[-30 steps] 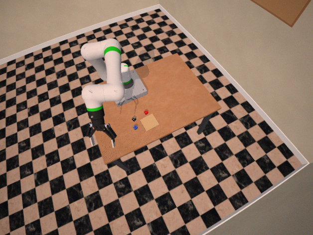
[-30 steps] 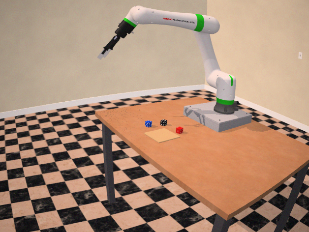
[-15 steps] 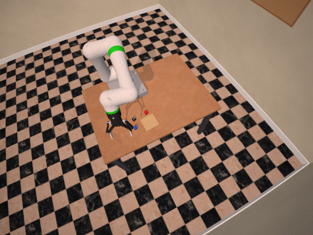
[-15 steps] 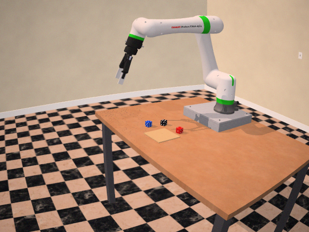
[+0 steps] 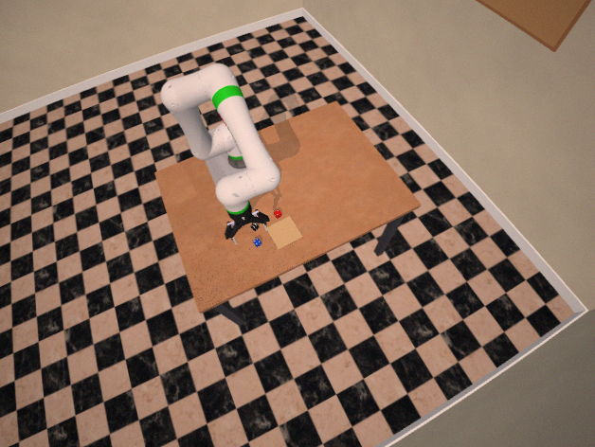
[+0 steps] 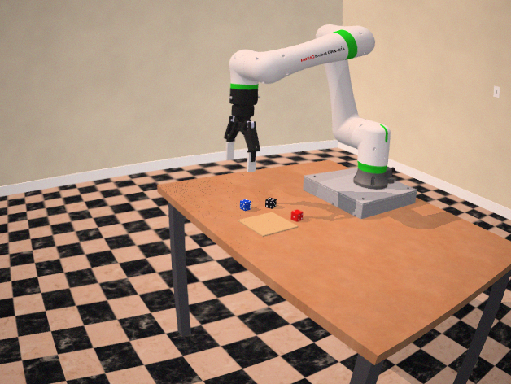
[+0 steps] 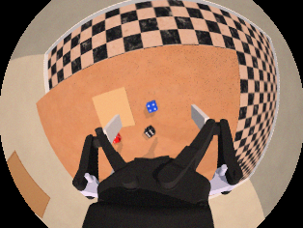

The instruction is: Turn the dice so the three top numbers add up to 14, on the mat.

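"On the left of the exterior view, the gripper (image 5: 249, 235) (image 6: 240, 163) (image 7: 154, 115) points straight down, fingers wide apart, above the table (image 5: 346, 168) (image 6: 351, 255) (image 7: 193, 68)!"

"And the dice?"

"Blue die (image 5: 258, 242) (image 6: 246, 204) (image 7: 151, 106) off the mat (image 5: 284, 233) (image 6: 267, 224) (image 7: 115, 106), which lies flat, nearly square, one corner towards us! Black die (image 5: 255, 226) (image 6: 270, 202) (image 7: 150, 131) behind it, red die (image 5: 277, 213) (image 6: 296, 215) (image 7: 117, 139) just beside it, rightmost!"

It looks like a plain room set up as a small robot lab: a white jointed arm (image 5: 247, 130) (image 6: 297, 62) is mounted at one side of a wooden bench (image 5: 346, 163) (image 6: 330, 255) (image 7: 179, 72). The floor (image 5: 336, 346) (image 6: 102, 289) (image 7: 159, 21) is black-and-pink checkered, edged by white skirting (image 5: 432, 149) (image 6: 124, 169). In the exterior view, a wall plate (image 6: 496, 91) sits at three o'clock on a beige wall (image 6: 434, 82).
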Available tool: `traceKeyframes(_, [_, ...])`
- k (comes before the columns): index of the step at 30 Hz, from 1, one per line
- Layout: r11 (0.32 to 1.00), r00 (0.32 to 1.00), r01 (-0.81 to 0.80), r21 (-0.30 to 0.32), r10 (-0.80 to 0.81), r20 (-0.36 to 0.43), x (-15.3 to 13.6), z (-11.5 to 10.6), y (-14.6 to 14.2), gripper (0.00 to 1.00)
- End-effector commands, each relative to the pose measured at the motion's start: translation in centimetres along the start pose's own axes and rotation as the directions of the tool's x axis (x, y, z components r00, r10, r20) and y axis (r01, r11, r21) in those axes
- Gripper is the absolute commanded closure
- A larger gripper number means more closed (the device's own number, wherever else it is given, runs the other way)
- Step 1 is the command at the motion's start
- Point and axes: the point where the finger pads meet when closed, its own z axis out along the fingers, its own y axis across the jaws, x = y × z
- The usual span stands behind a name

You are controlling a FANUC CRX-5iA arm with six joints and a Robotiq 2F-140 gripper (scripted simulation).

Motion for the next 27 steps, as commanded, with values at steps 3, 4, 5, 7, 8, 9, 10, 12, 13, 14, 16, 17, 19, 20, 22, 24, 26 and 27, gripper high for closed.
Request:
traceKeyframes(3, [1.0,1.0,0.015,0.003,-0.015,0.014,-0.7,0.4,-0.6,0.0])
traceKeyframes(4, [1.0,1.0,0.015,0.003,-0.015,0.014,-0.7,0.4,-0.6,0.0])
traceKeyframes(5, [1.0,1.0,0.015,0.003,-0.015,0.014,-0.7,0.4,-0.6,0.0])
traceKeyframes(7, [1.0,1.0,0.015,0.003,-0.015,0.014,-0.7,0.4,-0.6,0.0])
traceKeyframes(8, [1.0,1.0,0.015,0.003,-0.015,0.014,-0.7,0.4,-0.6,0.0])
traceKeyframes(9, [1.0,1.0,0.015,0.003,-0.015,0.014,-0.7,0.4,-0.6,0.0])
traceKeyframes(10, [1.0,1.0,0.015,0.003,-0.015,0.014,-0.7,0.4,-0.6,0.0])
traceKeyframes(12, [1.0,1.0,0.015,0.003,-0.015,0.014,-0.7,0.4,-0.6,0.0])
traceKeyframes(13, [1.0,1.0,0.015,0.003,-0.015,0.014,-0.7,0.5,-0.6,0.0])
traceKeyframes(14, [1.0,1.0,0.015,0.004,-0.015,0.014,-0.7,0.7,-0.6,0.0])
traceKeyframes(16, [1.0,1.0,0.015,0.004,-0.015,0.014,-0.7,0.7,-0.6,0.0])
traceKeyframes(17, [1.0,1.0,0.015,0.004,-0.015,0.014,-0.7,0.9,-0.6,0.0])
traceKeyframes(19, [1.0,1.0,0.015,0.004,-0.015,0.014,-0.7,1.7,-0.6,0.0])
traceKeyframes(20, [1.0,1.0,0.015,0.004,-0.015,0.014,-0.7,2.2,-0.6,0.0])
traceKeyframes(22, [1.0,1.0,0.015,0.004,-0.015,0.014,-0.7,3.3,-0.6,0.0])
traceKeyframes(24, [1.0,1.0,0.015,0.004,-0.015,0.014,-0.7,4.6,-0.6,0.0])
traceKeyframes(26, [1.0,1.0,0.015,0.004,-0.015,0.014,-0.7,5.9,-0.6,0.0])
traceKeyframes(27, [1.0,1.0,0.015,0.004,-0.015,0.014,-0.8,6.5,-0.6,0.0])
